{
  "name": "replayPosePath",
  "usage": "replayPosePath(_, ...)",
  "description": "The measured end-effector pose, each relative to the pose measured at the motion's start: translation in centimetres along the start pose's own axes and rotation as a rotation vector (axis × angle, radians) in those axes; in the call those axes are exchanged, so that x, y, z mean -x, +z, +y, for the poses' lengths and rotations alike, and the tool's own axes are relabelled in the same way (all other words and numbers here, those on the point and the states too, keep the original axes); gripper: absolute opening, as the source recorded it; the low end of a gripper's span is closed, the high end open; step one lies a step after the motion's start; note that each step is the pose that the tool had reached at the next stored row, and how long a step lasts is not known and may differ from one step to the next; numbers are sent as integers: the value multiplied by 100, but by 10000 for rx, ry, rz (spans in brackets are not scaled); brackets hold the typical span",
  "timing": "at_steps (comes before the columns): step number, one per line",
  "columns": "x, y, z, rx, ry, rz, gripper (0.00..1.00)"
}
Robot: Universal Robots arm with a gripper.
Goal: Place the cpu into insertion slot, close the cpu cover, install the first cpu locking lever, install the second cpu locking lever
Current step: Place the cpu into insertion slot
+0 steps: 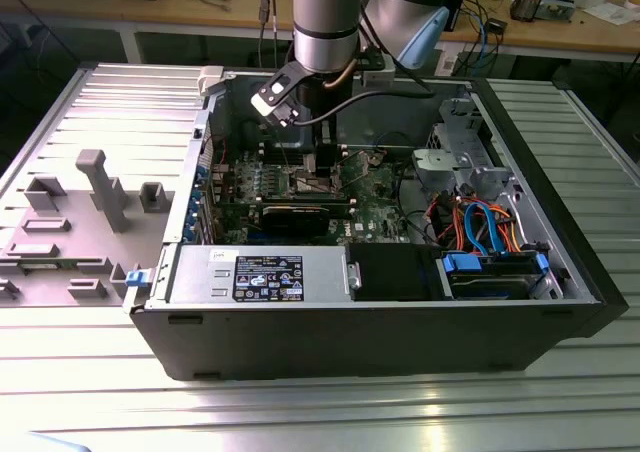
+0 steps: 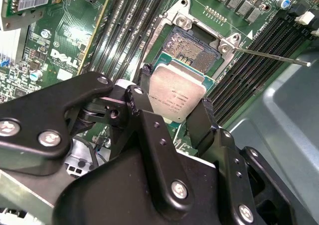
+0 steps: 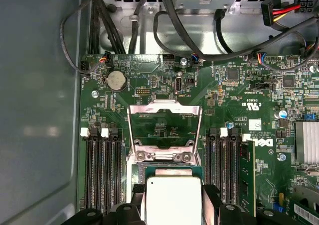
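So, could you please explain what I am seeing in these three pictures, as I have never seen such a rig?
It is a robot arm working inside an open computer case that lies on a metal table. The exterior view looks on from outside; both wrist views come from cameras riding on the arm, facing the green board. In the second wrist view the black gripper is shut on the cpu, a small silver square, pinched by two opposite edges. It is held partly over the slot, whose dark centre shows beside it. In the first wrist view the cover, a silvery frame, stands flipped open beyond the slot. A thin lever juts out from the slot's corner.
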State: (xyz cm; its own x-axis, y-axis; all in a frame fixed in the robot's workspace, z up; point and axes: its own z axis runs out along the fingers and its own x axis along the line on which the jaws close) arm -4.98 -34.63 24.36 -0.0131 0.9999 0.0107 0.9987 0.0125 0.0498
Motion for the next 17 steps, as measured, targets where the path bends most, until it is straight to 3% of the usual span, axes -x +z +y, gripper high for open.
replayPosePath(17,-3,3,-54,0,0,0,54)
